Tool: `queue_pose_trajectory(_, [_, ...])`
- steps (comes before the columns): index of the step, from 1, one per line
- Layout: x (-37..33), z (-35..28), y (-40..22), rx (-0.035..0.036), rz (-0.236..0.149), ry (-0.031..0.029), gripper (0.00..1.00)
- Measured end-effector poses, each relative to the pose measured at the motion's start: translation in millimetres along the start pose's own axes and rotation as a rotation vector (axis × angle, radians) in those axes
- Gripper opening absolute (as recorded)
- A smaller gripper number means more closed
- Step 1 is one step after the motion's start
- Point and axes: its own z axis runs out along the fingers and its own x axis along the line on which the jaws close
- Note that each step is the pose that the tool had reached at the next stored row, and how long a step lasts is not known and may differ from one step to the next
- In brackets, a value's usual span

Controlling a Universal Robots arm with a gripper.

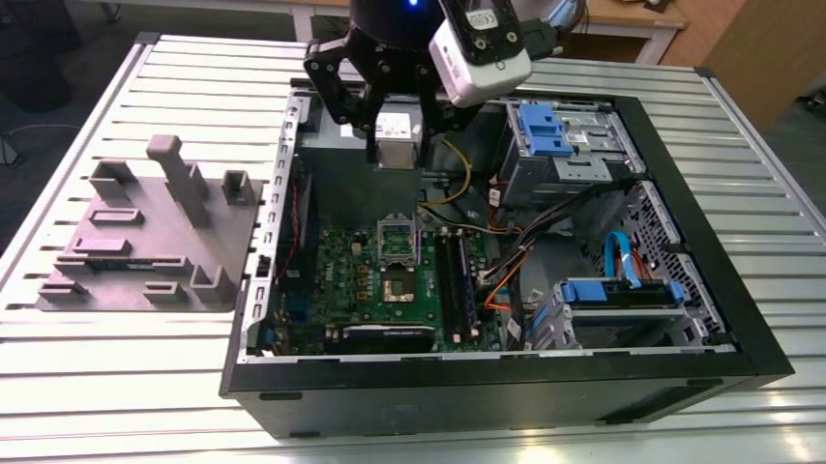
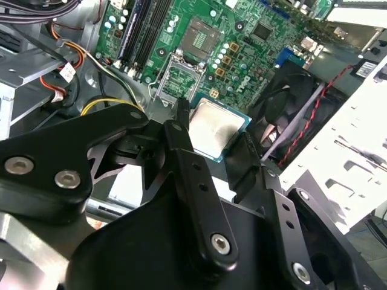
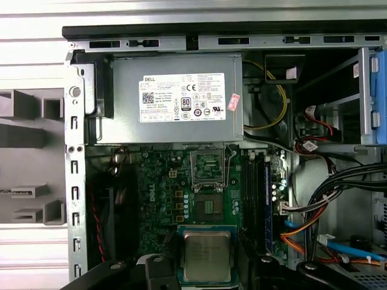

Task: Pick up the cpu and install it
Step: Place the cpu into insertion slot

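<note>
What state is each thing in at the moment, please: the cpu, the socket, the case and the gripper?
cpu: held in the jaws, lifted clear of the board, not in the socket.
socket: open and empty, lid swung back.
case: lying on its side, side open.
gripper: jaws shut on the cpu.

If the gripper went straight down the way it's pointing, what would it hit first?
Probably the open socket area on the board. The gripper, shut on the cpu, seems to hang over that area rather than over the power supply box, though depth is hard to judge.
</note>
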Motion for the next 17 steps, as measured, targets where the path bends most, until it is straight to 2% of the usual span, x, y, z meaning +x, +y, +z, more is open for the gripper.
queue_pose_trajectory(8, [-1.1,14.0,-0.4,0.0002,0.0,0.0,0.47])
queue_pose_trajectory(10, [-1.1,17.1,-0.4,-0.0038,0.0,0.0002,0.47])
queue_pose_trajectory(13, [-1.1,22.0,-0.5,-0.0041,0.0,0.0009,0.47])
queue_pose_trajectory(17, [-1.2,25.8,-0.5,-0.0043,0.0,0.001,0.47])
